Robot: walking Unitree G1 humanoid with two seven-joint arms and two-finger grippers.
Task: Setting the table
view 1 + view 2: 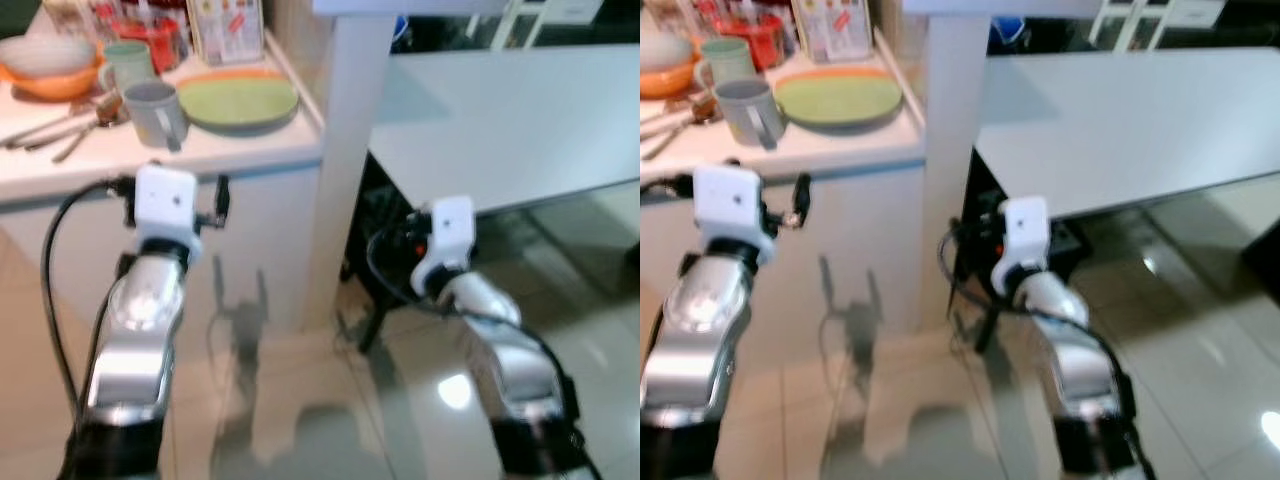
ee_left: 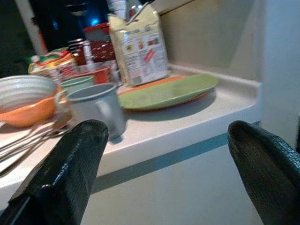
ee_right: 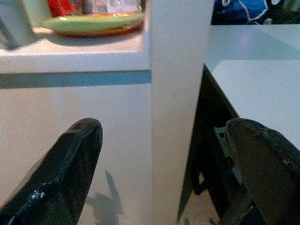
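Lay flat on the white counter (image 1: 250,150), right end: green plate (image 1: 238,100) stacked on an orange one. Stood upright just left of it: grey mug (image 1: 158,112), green mug (image 1: 128,64) behind. Farther left: white bowl (image 1: 45,55) nested in orange bowl (image 1: 55,85), cutlery (image 1: 60,128) in front.

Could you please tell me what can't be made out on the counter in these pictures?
- Cutlery: blurred in the eye views; pieces uncountable.
- Carton print: too small in the left wrist view.
- Orange bowl: cut by the frame edge; contents hidden.
- Grey mug interior: hidden by its rim.
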